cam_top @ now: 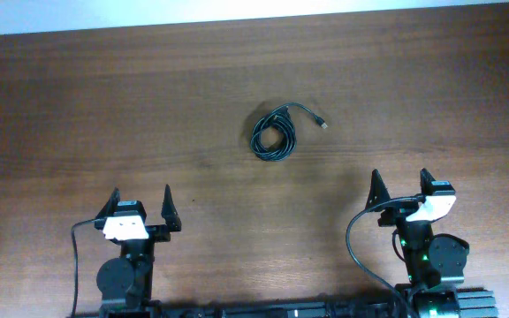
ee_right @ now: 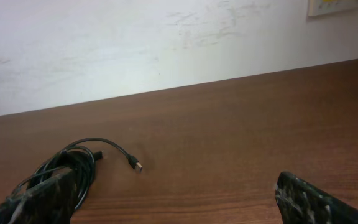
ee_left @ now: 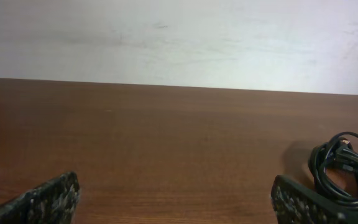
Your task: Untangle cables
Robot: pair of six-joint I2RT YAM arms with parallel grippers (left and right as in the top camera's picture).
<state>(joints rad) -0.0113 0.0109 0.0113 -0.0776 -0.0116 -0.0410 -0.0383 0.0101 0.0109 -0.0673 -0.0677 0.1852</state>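
Observation:
A coiled black cable [cam_top: 274, 137] lies on the brown wooden table, with a loose end and a metal plug [cam_top: 322, 122] pointing right. It also shows at the far right of the left wrist view [ee_left: 344, 169] and at the lower left of the right wrist view [ee_right: 67, 171], its plug [ee_right: 136, 165] lying apart. My left gripper [cam_top: 139, 210] is open and empty near the front edge, left of the cable. My right gripper [cam_top: 402, 191] is open and empty, right of and nearer than the cable.
The wooden table [cam_top: 104, 106] runs to a pale wall at the back [ee_left: 179, 37]. Each arm's own black cable loops beside its base [cam_top: 356, 234].

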